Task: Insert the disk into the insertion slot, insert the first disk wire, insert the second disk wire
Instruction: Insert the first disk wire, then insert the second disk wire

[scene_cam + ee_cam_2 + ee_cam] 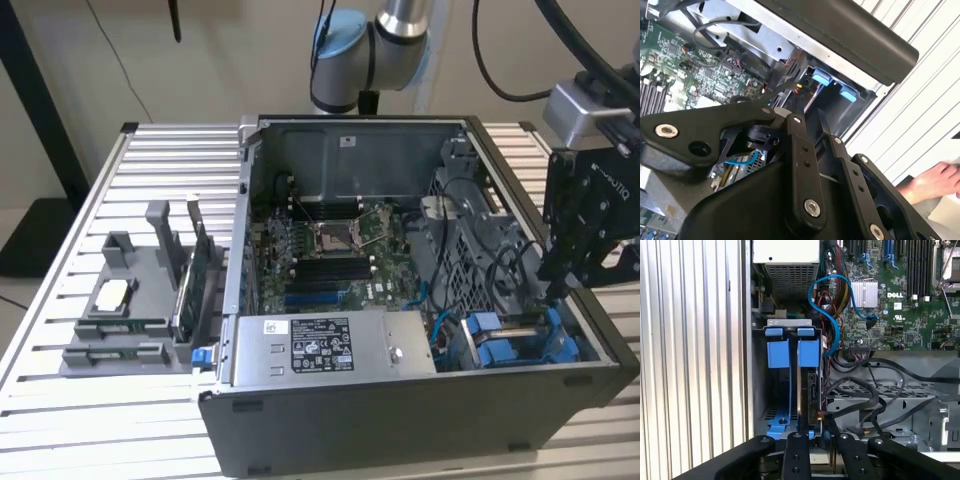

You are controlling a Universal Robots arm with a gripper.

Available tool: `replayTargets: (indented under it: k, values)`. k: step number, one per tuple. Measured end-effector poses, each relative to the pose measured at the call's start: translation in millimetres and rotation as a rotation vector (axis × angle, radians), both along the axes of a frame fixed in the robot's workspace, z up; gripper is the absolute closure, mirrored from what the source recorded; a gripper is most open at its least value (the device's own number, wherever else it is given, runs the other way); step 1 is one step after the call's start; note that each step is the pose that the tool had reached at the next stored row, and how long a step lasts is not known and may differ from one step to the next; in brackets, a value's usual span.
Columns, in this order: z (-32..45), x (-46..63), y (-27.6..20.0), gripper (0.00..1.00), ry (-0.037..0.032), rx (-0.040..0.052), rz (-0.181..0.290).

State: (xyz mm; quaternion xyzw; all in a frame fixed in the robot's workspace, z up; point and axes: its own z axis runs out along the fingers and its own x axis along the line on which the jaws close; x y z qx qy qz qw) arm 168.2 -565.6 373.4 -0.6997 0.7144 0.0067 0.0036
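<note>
While the black pincer (pixel 550 285) is being held low over the corner of the open dark grey computer case (pixel 400 420) on the exterior view's right, whether it is clenched or released cannot be told. In the first wrist view, one silver-grey hard drive in a bright blue plastic carrier frame (pixel 811 390) is being shown standing on edge inside the grey perforated metal drive cage (pixel 790 322), in the bay nearer the green motherboard (pixel 900 315). Two blue plastic tabs are being shown side by side at the cage's end, one (pixel 808 351) on the drive's carrier and one (pixel 777 351) on the neighbouring carrier. One light blue cable (pixel 826 305) is being looped just beside the cage. One grey parts fixture (pixel 130 300) is being carried by the slatted aluminium tabletop (pixel 60 400), well apart from the cage. One person's hand (pixel 935 181) is being shown beyond the case in the second wrist view.
</note>
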Motion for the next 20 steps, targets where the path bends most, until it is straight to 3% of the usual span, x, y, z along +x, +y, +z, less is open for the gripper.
replayTargets:
  k: [4, 8, 11, 15, 20]
  values:
    - [0.0, 2.0, 3.4, 0.73, 0.0006, -0.0014, 0.0]
    - [0.0, 3.7, 13.1, 0.73, 0.0019, -0.0057, 0.0]
    - [3.1, 6.0, 14.9, 0.73, 0.0099, -0.0065, 0.0]
    - [13.8, 7.1, 15.3, 0.73, 0.0204, -0.0062, 0.0]
    - [16.2, 9.4, 22.0, 0.73, 0.0229, -0.0063, 0.0]
